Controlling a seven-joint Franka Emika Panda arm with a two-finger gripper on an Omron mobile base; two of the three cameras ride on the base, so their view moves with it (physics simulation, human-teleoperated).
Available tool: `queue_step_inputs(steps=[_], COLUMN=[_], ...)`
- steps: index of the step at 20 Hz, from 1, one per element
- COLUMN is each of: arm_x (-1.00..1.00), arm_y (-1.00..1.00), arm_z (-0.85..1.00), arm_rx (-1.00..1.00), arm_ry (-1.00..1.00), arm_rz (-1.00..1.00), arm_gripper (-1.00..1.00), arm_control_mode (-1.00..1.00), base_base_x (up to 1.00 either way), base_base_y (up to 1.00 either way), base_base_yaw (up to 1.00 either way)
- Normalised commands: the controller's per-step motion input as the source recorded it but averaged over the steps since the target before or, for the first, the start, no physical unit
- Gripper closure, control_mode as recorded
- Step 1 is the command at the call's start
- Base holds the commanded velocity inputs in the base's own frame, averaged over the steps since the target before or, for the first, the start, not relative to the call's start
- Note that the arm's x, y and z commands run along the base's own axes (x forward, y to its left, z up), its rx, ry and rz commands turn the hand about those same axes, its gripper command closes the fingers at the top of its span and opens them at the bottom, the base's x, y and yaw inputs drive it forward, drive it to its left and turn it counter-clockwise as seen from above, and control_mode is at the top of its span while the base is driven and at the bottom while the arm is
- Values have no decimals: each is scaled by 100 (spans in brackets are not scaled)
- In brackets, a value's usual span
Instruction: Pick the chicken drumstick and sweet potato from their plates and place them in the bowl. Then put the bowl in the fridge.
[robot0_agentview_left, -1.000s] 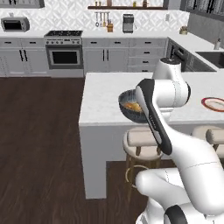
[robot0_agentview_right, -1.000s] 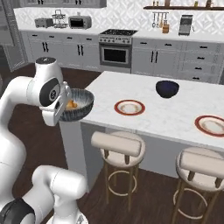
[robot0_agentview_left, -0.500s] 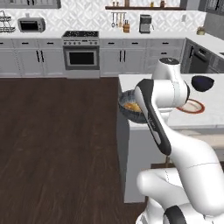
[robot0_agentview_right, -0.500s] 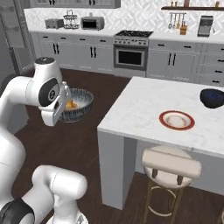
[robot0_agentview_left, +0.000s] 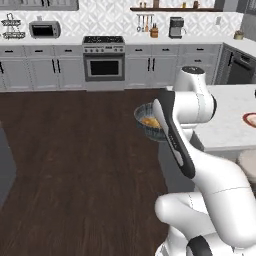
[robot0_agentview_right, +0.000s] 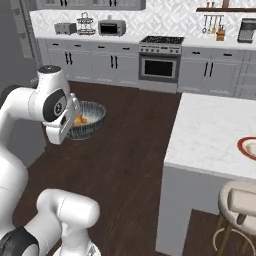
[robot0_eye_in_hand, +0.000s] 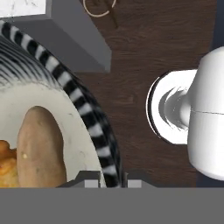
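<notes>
The dark grey ribbed bowl (robot0_agentview_left: 148, 122) (robot0_agentview_right: 88, 120) hangs in the air over the dark wood floor, beside the island. My gripper (robot0_eye_in_hand: 111, 181) is shut on its striped rim (robot0_eye_in_hand: 93, 118), one fingertip on each side of the wall. Inside lie the smooth orange-tan sweet potato (robot0_eye_in_hand: 41, 146) and, at the left edge of the hand view, the lumpy golden-brown chicken drumstick (robot0_eye_in_hand: 6, 164). An orange patch of food (robot0_agentview_right: 79, 120) shows in the bowl from the base. One red-rimmed plate (robot0_agentview_left: 250, 119) (robot0_agentview_right: 248, 148) rests on the island. A tall grey fridge (robot0_agentview_right: 16, 60) stands at the left.
The white marble island (robot0_agentview_left: 227, 131) (robot0_agentview_right: 210, 135) is to the right of the bowl, with a padded stool (robot0_agentview_right: 241, 200) in front of it. A stove with oven (robot0_agentview_left: 104, 64) and grey cabinets line the far wall. Open wood floor (robot0_agentview_left: 75, 165) stretches left.
The whole picture has shifted: the base has moved left, away from the island, and the stove wall has come into the middle. The bowl stays in my gripper, now off the counter's edge.
</notes>
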Motion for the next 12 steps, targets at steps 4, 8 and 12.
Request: queue_step_inputs(steps=[4, 8, 12], arm_x=[0, 0, 0], arm_y=[0, 0, 0], arm_z=[0, 0, 0], arm_rx=[0, 0, 0], arm_ry=[0, 0, 0], arm_rz=[0, 0, 0], arm_gripper=[100, 100, 100], arm_control_mode=[100, 100, 100], base_base_x=[92, 100, 100], base_base_y=[94, 61, 59], base_base_yaw=[-23, -29, -29])
